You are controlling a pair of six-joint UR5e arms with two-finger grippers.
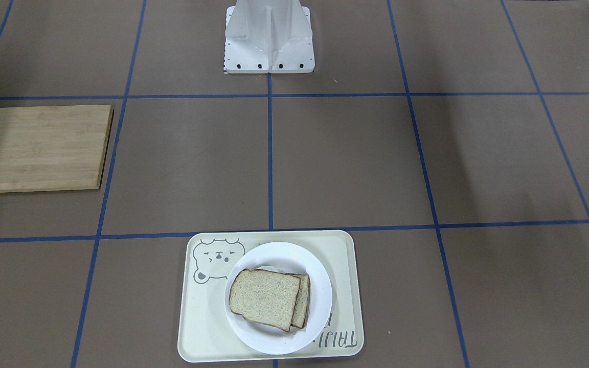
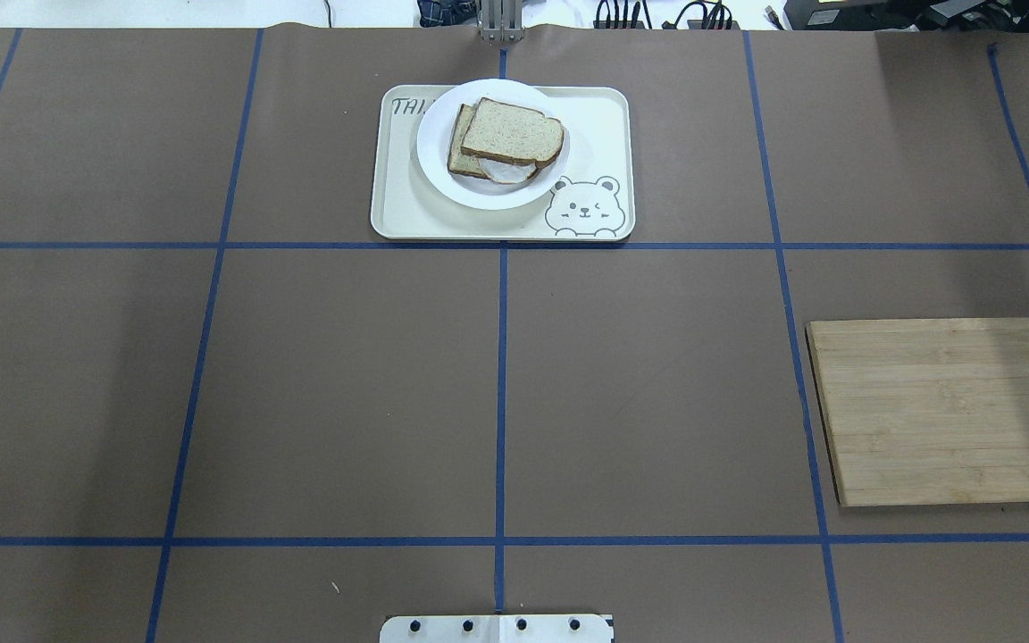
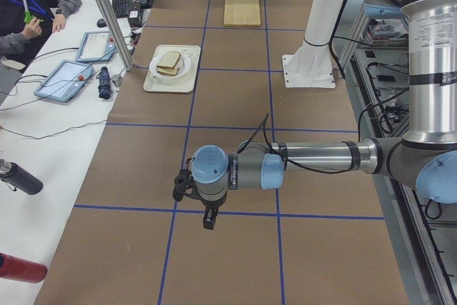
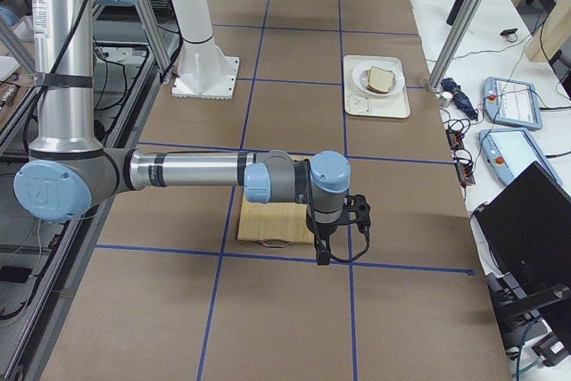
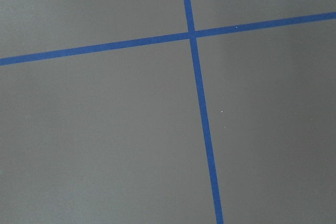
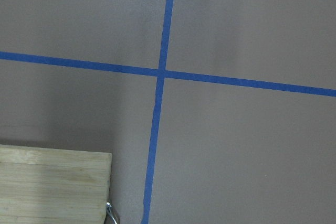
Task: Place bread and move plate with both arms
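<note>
White egg (image 2: 506,171) under bread (image 2: 512,134) shows only overhead; left end effector (image 3: 181,188), right end effector (image 4: 359,211): cannot tell.

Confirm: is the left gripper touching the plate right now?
Apart. Exterior left view shows the left gripper over the table in the foreground; the plate sits far off on the tray.

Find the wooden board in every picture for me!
Front-facing: wooden board at the left edge.
Overhead: board at the right edge.
Exterior left: board top middle, far off.
Exterior right: board middle, partly hidden by the right arm.
Left wrist: not there.
Right wrist: board bottom-left corner.
Landmark: the blue tape line beside it.
</note>
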